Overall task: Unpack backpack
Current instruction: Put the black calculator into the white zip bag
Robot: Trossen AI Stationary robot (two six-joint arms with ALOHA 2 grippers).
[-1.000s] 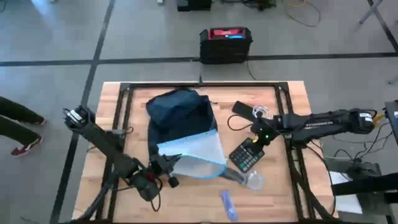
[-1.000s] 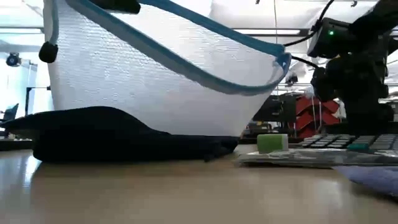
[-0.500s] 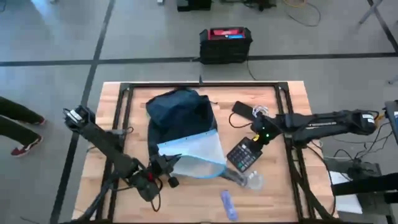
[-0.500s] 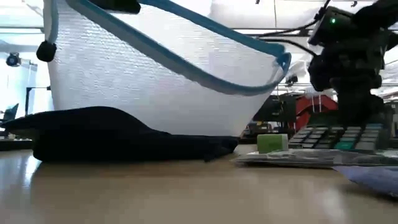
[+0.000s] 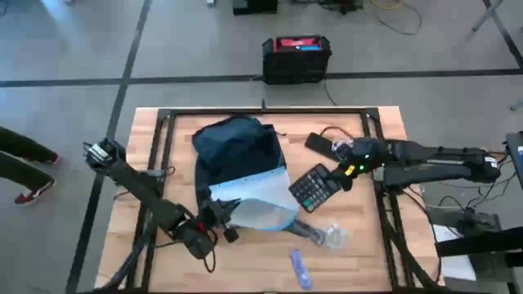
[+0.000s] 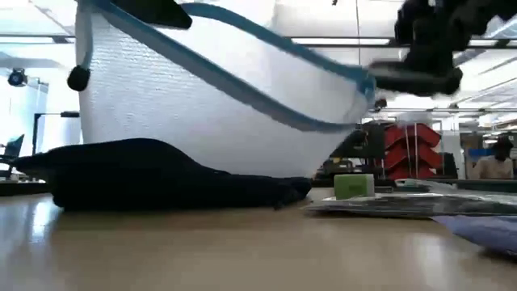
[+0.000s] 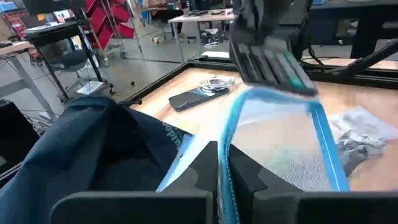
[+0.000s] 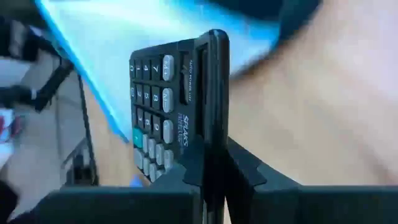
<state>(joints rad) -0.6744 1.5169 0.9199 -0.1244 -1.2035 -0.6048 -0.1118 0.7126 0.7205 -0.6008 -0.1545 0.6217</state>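
Observation:
The dark navy backpack lies on the table's far middle; in the low view its fabric lies flat under a white mesh pouch with blue trim. My left gripper is shut on that pouch at its near left end. A black calculator hangs above the table right of the pouch, with my right gripper shut on it. The left wrist view shows the calculator in the air beyond the pouch. My left gripper pinches the pouch's blue-trimmed edge between its two fingers, coming about level from the table's near left. The pouch stands raised, its bottom down on the backpack's fabric. My right gripper pinches the calculator between its two fingers, one on the key face and one on the back, at the end toward the table's right. The fingers slant down from the right. The calculator is lifted clear of the table and tilted.
A dark phone and a coiled cable lie at the far right. A clear plastic bag and a bluish flat item lie near the front edge. A black box with a red top stands on the floor beyond.
My right gripper has risen with the calculator, which lay on the table a second ago and now hangs clear of it, tilted a little. The gripper has rolled and tilted as it went up.

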